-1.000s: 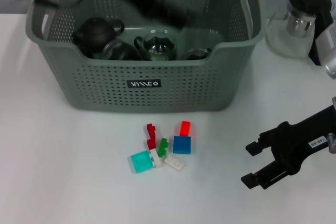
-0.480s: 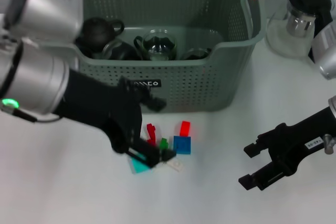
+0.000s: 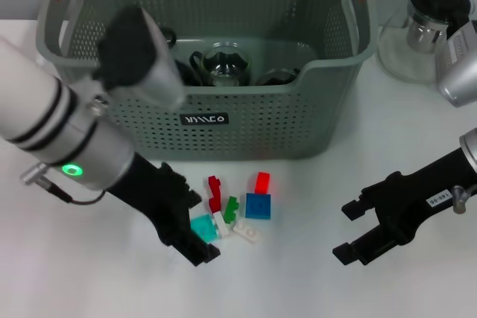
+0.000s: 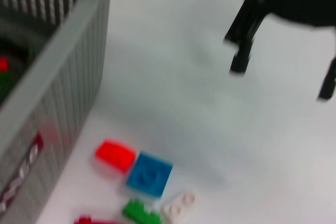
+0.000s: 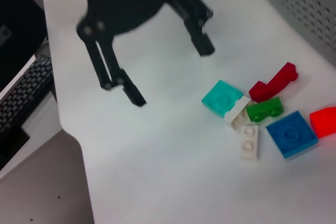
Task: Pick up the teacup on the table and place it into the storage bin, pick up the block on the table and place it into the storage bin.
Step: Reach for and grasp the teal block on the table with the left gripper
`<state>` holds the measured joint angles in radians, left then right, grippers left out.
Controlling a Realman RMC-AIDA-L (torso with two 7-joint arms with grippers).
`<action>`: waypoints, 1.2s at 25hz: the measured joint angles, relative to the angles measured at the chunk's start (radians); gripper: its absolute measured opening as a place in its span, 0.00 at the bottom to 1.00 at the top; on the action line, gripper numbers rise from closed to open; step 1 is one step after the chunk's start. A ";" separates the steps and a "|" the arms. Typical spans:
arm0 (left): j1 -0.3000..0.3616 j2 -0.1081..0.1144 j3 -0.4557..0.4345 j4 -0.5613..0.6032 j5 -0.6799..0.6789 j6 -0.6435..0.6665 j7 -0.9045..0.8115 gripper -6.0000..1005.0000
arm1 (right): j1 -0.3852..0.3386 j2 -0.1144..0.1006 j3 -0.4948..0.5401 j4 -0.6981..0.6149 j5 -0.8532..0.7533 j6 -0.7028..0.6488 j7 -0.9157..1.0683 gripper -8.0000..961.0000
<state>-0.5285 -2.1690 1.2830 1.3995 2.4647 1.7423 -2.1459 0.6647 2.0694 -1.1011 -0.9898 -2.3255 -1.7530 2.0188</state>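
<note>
The left gripper [image 3: 195, 237] hangs low over the white table [image 3: 313, 281], just in front of the storage bin [image 3: 261, 121], with its black fingers [image 5: 134, 94] spread wide and nothing between them. The blocks lie in a small cluster on the table right beside it: the teal block [image 3: 202, 227] sits at the fingertips, so close in the head view that contact cannot be ruled in or out, though the right wrist view shows a strip of bare table between the nearest finger and that block. Next to the teal block lie a white block [image 3: 247, 233], a green block [image 3: 231, 208], a dark red block [image 3: 215, 192], a blue block [image 3: 258, 205] and a bright red block [image 3: 262, 182], the last one nearest the bin wall. Inside the bin sits a glass teacup [image 3: 222, 65] beside dark teaware. The right gripper [image 3: 360, 230] rests above the table well apart from the blocks, on the right side, its fingers also wide and empty. A glass teapot [image 3: 431, 24] stands on the table behind it, next to the bin.
</note>
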 joint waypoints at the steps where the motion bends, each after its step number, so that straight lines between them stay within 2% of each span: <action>1: -0.004 -0.001 0.024 -0.007 0.023 -0.011 -0.025 0.92 | 0.002 0.000 0.000 0.000 0.000 0.001 0.001 0.98; 7: 0.002 -0.004 0.221 -0.014 0.148 -0.144 -0.184 0.91 | 0.005 0.000 0.001 0.001 0.000 0.005 0.003 0.98; 10: 0.002 -0.005 0.270 -0.012 0.175 -0.183 -0.230 0.91 | 0.006 0.000 0.001 -0.001 0.000 0.005 0.003 0.98; 24: 0.001 -0.009 0.431 -0.027 0.264 -0.277 -0.367 0.89 | 0.003 -0.003 0.001 0.002 0.000 0.013 0.002 0.98; 30: 0.002 -0.009 0.460 -0.041 0.284 -0.300 -0.399 0.89 | 0.001 -0.002 0.001 0.002 0.000 0.014 0.000 0.98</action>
<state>-0.5263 -2.1782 1.7431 1.3590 2.7483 1.4426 -2.5452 0.6657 2.0673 -1.0998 -0.9878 -2.3255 -1.7392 2.0188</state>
